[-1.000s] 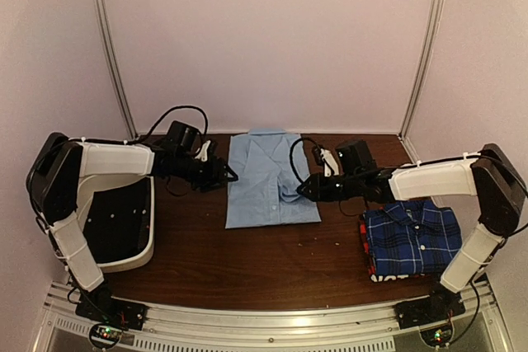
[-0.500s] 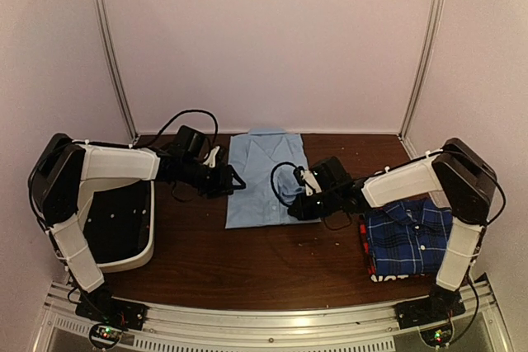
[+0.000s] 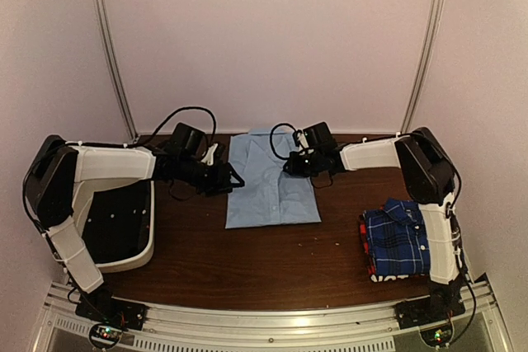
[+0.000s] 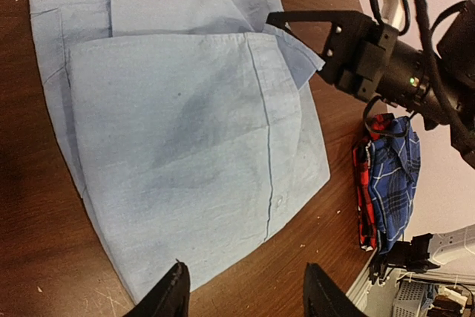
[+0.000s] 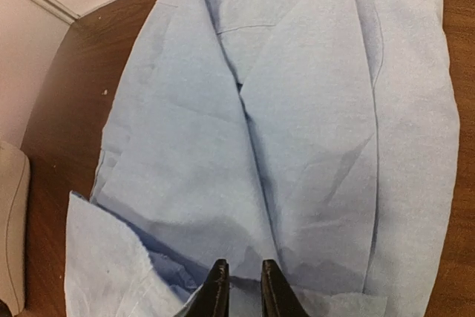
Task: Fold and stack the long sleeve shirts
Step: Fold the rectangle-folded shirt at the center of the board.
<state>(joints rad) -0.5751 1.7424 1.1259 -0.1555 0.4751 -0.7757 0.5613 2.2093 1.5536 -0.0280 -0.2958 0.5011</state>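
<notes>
The light blue shirt [image 3: 271,180] lies partly folded on the table's far middle; it fills the left wrist view [image 4: 178,131] and the right wrist view [image 5: 297,124]. My right gripper [image 3: 289,162] is over its upper right part, jaws nearly closed and pinching a raised fold of the cloth [image 5: 241,291]; it also shows in the left wrist view [image 4: 297,24]. My left gripper [image 3: 235,179] is partly open and empty [image 4: 249,291] at the shirt's left edge. The blue plaid shirt [image 3: 408,237] lies folded at the right, on top of the red/black shirt [image 4: 364,191].
A white bin with black lining [image 3: 136,257] stands at the left under my left arm. Metal rail [image 3: 264,319] runs along the near edge. Walls close off the back and sides.
My right gripper swept from the shirt's lower right side up to its upper right part. My left gripper stayed at the shirt's left edge, shifting only slightly.
</notes>
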